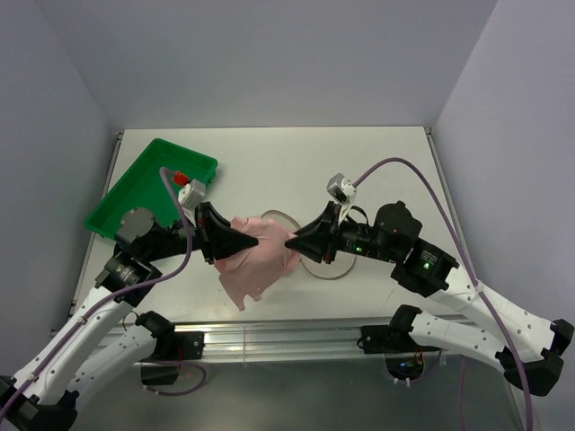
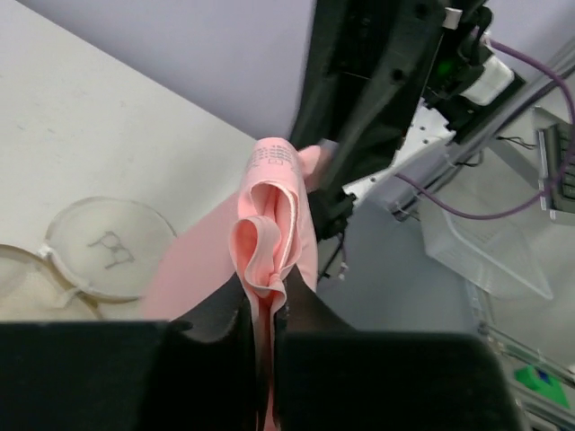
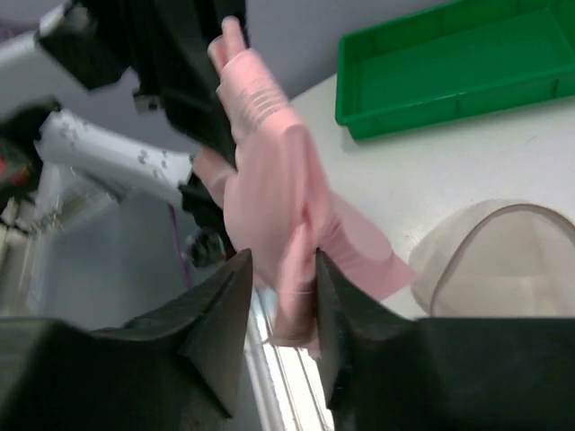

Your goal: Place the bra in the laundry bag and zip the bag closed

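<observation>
The pale pink bra (image 1: 256,256) hangs stretched between my two grippers above the table's near middle. My left gripper (image 1: 232,241) is shut on its left end; in the left wrist view a fold of the bra (image 2: 274,206) stands up out of the closed gripper (image 2: 265,294). My right gripper (image 1: 291,241) is at its right end, jaws a little apart around a hanging fold (image 3: 269,171) that lies against one finger of the gripper (image 3: 283,262). The round white mesh laundry bag (image 1: 316,268) lies open on the table below, its printed half (image 2: 108,247) flat and its other half (image 3: 494,260) beside it.
A green plastic tray (image 1: 148,184) sits at the back left of the table and also shows in the right wrist view (image 3: 467,54). The right arm (image 2: 377,72) is close in front of the left gripper. The table's near edge rail (image 1: 287,337) runs just below the bra.
</observation>
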You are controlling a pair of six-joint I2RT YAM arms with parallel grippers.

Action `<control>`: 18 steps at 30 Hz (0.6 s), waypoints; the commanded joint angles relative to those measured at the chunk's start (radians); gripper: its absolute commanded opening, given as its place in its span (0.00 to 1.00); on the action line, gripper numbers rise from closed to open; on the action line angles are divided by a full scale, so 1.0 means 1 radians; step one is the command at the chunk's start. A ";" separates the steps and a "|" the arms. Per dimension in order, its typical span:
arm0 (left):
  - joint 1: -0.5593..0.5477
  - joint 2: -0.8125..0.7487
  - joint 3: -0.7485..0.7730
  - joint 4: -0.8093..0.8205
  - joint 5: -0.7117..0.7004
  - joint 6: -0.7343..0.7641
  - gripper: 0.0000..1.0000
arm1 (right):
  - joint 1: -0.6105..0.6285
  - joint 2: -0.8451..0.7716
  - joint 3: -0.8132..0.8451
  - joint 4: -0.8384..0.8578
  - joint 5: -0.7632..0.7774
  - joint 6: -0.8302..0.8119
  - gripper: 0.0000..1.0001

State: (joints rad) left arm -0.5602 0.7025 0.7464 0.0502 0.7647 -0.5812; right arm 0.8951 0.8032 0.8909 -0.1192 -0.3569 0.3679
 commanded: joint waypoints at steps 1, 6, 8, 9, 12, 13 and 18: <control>-0.003 0.003 0.028 0.055 0.077 0.012 0.06 | 0.011 -0.035 0.032 -0.060 -0.134 -0.122 0.44; -0.003 0.015 0.004 0.092 0.183 -0.017 0.00 | 0.011 -0.070 0.089 -0.183 -0.124 -0.299 0.92; -0.006 0.025 0.001 0.080 0.221 -0.017 0.00 | 0.008 -0.079 0.095 -0.163 -0.105 -0.317 1.00; -0.009 0.026 0.004 0.073 0.232 -0.016 0.00 | 0.008 -0.067 0.105 -0.165 -0.146 -0.339 1.00; -0.015 0.037 0.021 0.022 0.251 0.014 0.00 | 0.008 0.033 0.199 -0.238 -0.197 -0.357 1.00; -0.018 0.041 0.025 0.014 0.255 0.023 0.00 | 0.010 0.086 0.245 -0.276 -0.208 -0.357 0.99; -0.027 0.057 0.051 -0.018 0.251 0.052 0.00 | 0.016 0.197 0.318 -0.321 -0.295 -0.394 0.95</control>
State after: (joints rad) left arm -0.5793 0.7586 0.7464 0.0299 0.9821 -0.5674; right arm 0.9012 0.9424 1.1713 -0.3695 -0.5755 0.0212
